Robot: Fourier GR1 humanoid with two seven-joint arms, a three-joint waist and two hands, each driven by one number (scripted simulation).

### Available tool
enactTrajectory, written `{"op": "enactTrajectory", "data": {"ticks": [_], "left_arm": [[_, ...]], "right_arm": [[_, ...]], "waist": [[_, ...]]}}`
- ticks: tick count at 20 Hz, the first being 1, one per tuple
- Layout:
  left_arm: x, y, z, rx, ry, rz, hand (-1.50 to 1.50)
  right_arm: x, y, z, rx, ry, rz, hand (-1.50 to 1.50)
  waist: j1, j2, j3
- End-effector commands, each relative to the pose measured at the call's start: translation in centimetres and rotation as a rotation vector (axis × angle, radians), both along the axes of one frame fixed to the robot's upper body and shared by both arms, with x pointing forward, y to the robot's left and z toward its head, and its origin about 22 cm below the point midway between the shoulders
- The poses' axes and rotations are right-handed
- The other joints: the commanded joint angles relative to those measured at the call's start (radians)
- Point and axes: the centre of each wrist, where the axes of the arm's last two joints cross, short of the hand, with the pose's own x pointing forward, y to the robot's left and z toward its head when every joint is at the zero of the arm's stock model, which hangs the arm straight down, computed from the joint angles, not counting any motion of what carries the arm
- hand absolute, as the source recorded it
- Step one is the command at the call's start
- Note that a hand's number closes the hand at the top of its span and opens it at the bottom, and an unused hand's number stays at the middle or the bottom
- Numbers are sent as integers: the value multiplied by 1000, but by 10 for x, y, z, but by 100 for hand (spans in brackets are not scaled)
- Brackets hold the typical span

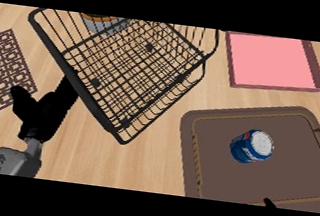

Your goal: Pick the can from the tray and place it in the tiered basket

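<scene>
Counter (148,164): pale wood grain, flat and matt; it carries everything I can see.

Basket (134,71): black wire mesh, open grid, rounded corners, seen from steeply above. It sits at upper left of centre, well apart from the can. Something orange and grey shows through the wires at its far end; I cannot tell what.

Tray (202,155): dark brown, rectangular, with a raised rim and rounded corners, a handle slot on its right side. It lies at lower right, near the basket's corner but not touching it.

Pink tray (272,63): shallow, square, darker pink rim, at upper right.

Mat (0,75): brown lattice pattern at the left edge, with a small red thing on it.

My left hand (44,108): black, fingers fairly straight and holding nothing, resting beside the basket's left side.

Can (252,146): blue, smooth metal, silver top, a short cylinder. It stands in the tray's middle with its long axis upright, leaning slightly as I see it.

My right hand (270,204): only a black tip at the lower edge; I cannot tell its pose.

Key relation: the can lies just ahead of that right tip and far right of my left hand, so I judge the right hand nearer.
</scene>
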Motion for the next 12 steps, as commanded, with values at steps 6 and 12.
{"op": "enactTrajectory", "data": {"ticks": [6,12], "left_arm": [[7,-19,13,0,-38,-84,0],[10,-34,11,-24,-37,-118,0]], "right_arm": [[-40,11,17,-11,284,-181,-150],[-27,35,42,64,355,-204,-150]], "waist": [[51,25,-3],[79,26,-1]]}}
